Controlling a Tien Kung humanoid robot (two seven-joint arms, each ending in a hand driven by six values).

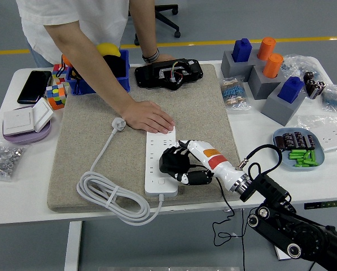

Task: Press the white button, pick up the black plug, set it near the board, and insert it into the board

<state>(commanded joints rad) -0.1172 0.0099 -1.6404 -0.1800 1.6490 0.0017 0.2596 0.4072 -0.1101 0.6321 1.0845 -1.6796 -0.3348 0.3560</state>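
Observation:
A white power strip (155, 148) lies lengthwise on the grey felt mat (83, 152), its white button (161, 182) at the near end. My right hand (176, 165) reaches in from the lower right and hovers over the strip's near half. Its black fingers are curled around a black plug that they mostly hide. A thin black cord (223, 223) hangs from under the hand over the table's front edge. A person's hand (148, 118) lies flat on the strip's far end. My left arm is out of view.
The strip's white cable (109, 192) coils on the mat's near left, its plug (119, 123) beside the person's hand. At the back stand a blue bin (97, 84) and a black device (168, 73). A battery dish (318, 152) and grey blocks (253, 82) are on the right.

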